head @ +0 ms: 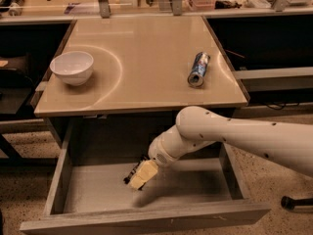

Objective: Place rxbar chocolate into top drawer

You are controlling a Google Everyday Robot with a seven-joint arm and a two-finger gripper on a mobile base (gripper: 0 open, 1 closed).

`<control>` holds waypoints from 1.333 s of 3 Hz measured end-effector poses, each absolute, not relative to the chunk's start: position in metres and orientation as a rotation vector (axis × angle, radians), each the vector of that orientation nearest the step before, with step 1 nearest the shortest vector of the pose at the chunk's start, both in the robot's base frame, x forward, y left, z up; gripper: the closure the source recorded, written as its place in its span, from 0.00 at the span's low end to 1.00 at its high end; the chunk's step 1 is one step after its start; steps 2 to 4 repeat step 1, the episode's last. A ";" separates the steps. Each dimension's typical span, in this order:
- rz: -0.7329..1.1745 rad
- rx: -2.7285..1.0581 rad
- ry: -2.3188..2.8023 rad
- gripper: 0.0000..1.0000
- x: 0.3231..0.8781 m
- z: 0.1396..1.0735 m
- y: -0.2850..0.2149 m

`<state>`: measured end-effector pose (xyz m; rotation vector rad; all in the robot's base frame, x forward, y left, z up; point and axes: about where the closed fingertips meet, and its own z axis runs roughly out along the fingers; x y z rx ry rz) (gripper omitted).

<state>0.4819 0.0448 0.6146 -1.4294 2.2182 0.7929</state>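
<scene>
Under the front edge of the counter (146, 58): the top drawer (146, 220) stands open, and the gripper (142, 175) is low inside it, a bit left of the middle, near the pale bottom.
Bar: the rxbar chocolate (132, 173) shows as a small dark thing right against the left side of the gripper. It is on the drawer bottom or just over it; I cannot tell which.
Grip: I cannot tell if the gripper is squeezing the bar or not.
Arm: the big white arm (234, 136) reaches in from the right, over the right part of the drawer.
On top: a white bowl (72, 67) sits near the left edge and a blue-and-white can (198, 69) lies near the right edge, both well away from this job.
Worry one: if the bar catches on the gripper when the arm lifts, it may ride back up and out of the drawer.
Worry two: if the bar sticks to the gripper, it could drop late and land on the front panel or the floor.
Worry three: the arm is close under the counter's front edge, so a straight lift could bump that edge.
Worry four: pushing down more could squash the bar against the bottom.
</scene>
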 end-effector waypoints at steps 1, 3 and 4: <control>0.793 -1.429 2.218 0.00 0.482 0.615 0.045; 0.793 -1.429 2.218 0.00 0.482 0.615 0.045; 0.793 -1.429 2.218 0.00 0.482 0.615 0.045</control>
